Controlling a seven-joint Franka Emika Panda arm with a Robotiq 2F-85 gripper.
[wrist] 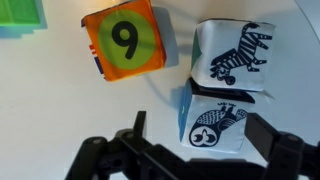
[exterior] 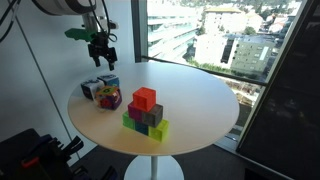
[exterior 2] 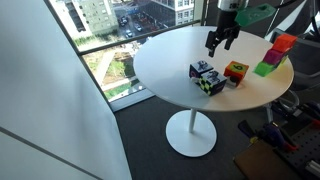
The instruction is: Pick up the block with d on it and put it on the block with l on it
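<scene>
Round white counter (exterior: 200,110). Three loose cubes lie in a tight cluster between the stack (exterior: 146,112) and the counter's edge.

Gripper (exterior: 100,60): up in the air above the cluster, touching nothing. The jaws are spread wide and carry nothing. In the wrist view the gripper (wrist: 195,125) comes in from the bottom, and its two fingers stand to either side of the d block (wrist: 215,125), well above it.

d block: on the counter, flat, at the side of the cluster nearest the gripper. The top face is pale with an owl picture and a blue side shows. No letter can be read. In the exterior views it is the bluish cube (exterior: 107,82) (exterior 2: 200,70).

l block (wrist: 232,52): on the counter, just beside the d block. The two are touching or nearly so; I cannot tell which. The top face is white with a zebra, and it sits slightly turned against its neighbour. It shows whitish in an exterior view (exterior: 90,89).

9 cube (wrist: 122,40): orange top with a 9 on a green disc. It lies beside the l block with a narrow gap, on the stack side of the cluster.

The stack is several cubes deep, green at the base and orange-red on top, and stands apart from the cluster.
</scene>
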